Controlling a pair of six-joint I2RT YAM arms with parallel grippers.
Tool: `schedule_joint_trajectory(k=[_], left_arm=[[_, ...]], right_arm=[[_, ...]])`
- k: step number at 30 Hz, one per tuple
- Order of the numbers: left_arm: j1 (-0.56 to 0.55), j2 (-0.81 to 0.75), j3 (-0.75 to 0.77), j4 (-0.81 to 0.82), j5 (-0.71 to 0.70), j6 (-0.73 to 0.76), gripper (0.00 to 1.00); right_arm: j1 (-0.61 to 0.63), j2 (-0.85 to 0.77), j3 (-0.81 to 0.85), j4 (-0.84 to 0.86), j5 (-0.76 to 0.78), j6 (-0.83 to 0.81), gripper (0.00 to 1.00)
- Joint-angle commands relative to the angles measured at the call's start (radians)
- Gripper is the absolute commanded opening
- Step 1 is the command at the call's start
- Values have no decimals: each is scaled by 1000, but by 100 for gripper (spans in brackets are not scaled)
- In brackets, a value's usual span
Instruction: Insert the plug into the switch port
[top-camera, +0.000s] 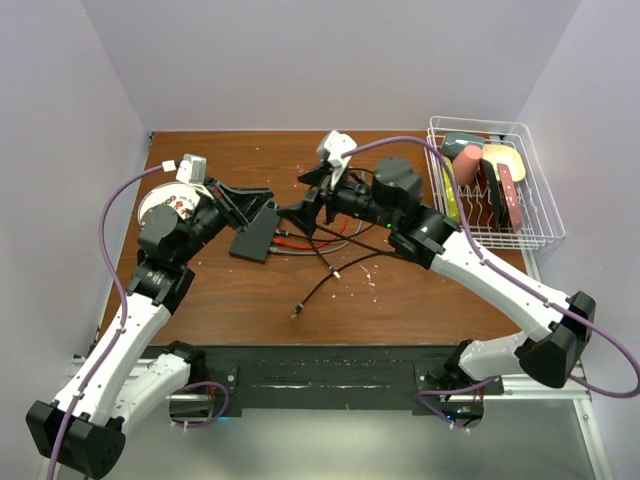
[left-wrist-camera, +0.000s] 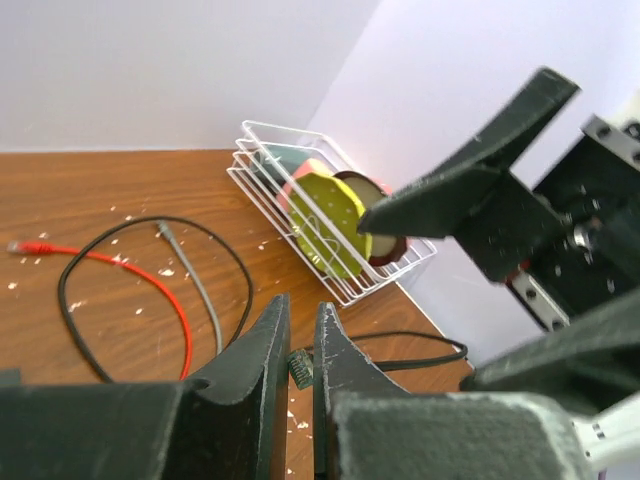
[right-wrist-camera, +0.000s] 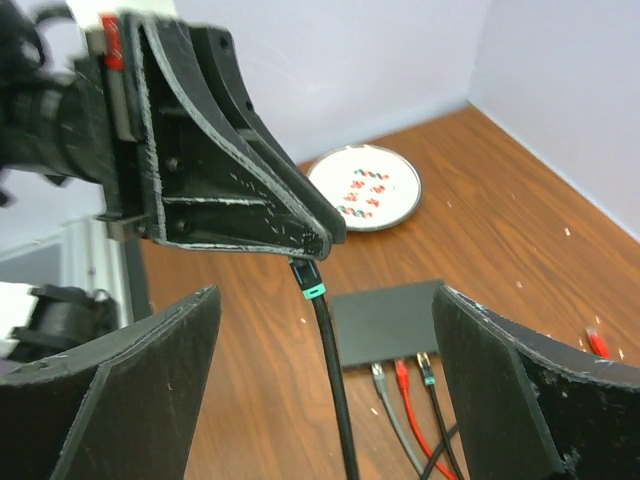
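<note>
The left claw (left-wrist-camera: 301, 312) is pressed almost together and pinches the plug (right-wrist-camera: 311, 281) right at its finger ends. The plug is small and hard, with a blue-green band. A smooth black cord (right-wrist-camera: 335, 400) hangs down from it. The plug is up in the air, near the black box (right-wrist-camera: 385, 312) but not touching it. I think the claw holds it by the front so the back pokes out with the cord.

The right claw (right-wrist-camera: 325, 295) is spread wide, with one finger on each side of the cord. It holds nothing. I think it is about to grip the cord.

The black box is flat, with straight sides. It lies on the brown wooden tabletop (top-camera: 420, 300). The switch port (right-wrist-camera: 360, 367) is one small hole in the row along the right edge of the box. A grey cable (left-wrist-camera: 197, 280), a red cable (left-wrist-camera: 140, 272) and a thin black cable (right-wrist-camera: 430, 378) sit side by side in that row. Which hole is free is too small to tell. The holes face sideways, so I think the plug must be pushed in flat and straight.

A round white plate (right-wrist-camera: 365, 185) sits far left. A white wire basket (top-camera: 530, 215) sits far right. Little white crumbs dot the wood.
</note>
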Motion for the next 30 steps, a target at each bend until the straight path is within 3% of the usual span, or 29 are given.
schedule_joint_trajectory(k=[1, 20, 21, 24, 30], left_arm=[[-4, 13, 52, -45, -77, -62, 0], [-4, 56, 63, -22, -7, -56, 0], [-4, 58, 62, -22, -7, -57, 0], [-4, 61, 63, -22, 1, -53, 0], [-4, 66, 65, -27, 4, -45, 0]], right_arm=[[44, 38, 10, 2, 154, -72, 88], [61, 132, 25, 14, 196, -141, 86], [62, 130, 23, 19, 190, -141, 86], [61, 130, 20, 27, 185, -138, 71], [61, 111, 7, 51, 182, -126, 70]])
